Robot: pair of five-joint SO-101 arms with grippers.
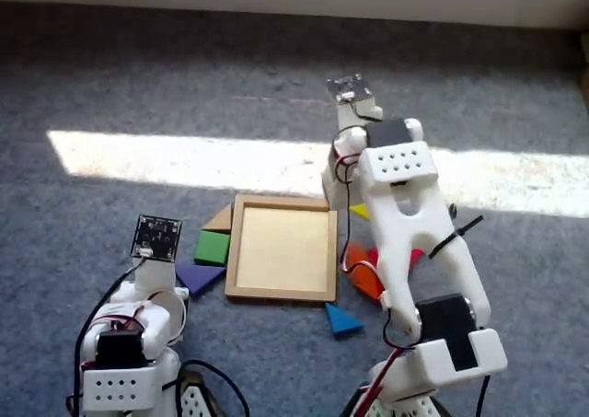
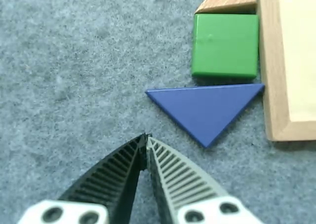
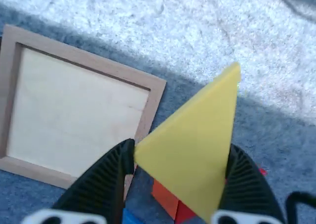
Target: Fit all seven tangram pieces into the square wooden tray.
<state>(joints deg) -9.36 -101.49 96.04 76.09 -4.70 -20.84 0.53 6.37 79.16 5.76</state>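
- Here, the right gripper (image 3: 180,150) is holding the yellow triangle (image 3: 202,125) between its two dark fingers, one finger on each side of the piece, which is hanging tilted above the carpet (image 3: 74,6).
- The right wrist view is showing that grip plainly. The high view is giving just a yellow corner (image 1: 360,211) peeking out from under the white arm, just off the wooden tray's (image 1: 280,295) far right corner.
- The left gripper (image 2: 146,145) is resting with its fingers pressed together on nothing, its tips near the dark blue triangle (image 2: 207,108) but apart from it.
- The left wrist view is showing one corner of that triangle touching the tray's rim (image 2: 269,61), with the green square (image 2: 225,45) just beside the rim and the tan triangle (image 2: 229,0) just beyond the square.
- The high view is placing these three, the tan triangle (image 1: 221,220), green square (image 1: 213,248) and dark blue triangle (image 1: 198,275), in a row along the tray's left edge.
- The small blue triangle (image 1: 341,319) is lying off the tray's near right corner.
- An orange piece (image 1: 361,274) and a red piece (image 1: 414,256) are lying beside the tray's right edge, partly under the arm. The right wrist view is catching them below the yellow triangle, orange (image 3: 165,199) and red (image 3: 185,211).
- Every piece seen is lying outside the tray's rim (image 3: 155,93).
- A sunlit band (image 1: 184,159) is crossing the carpet beyond the tray.
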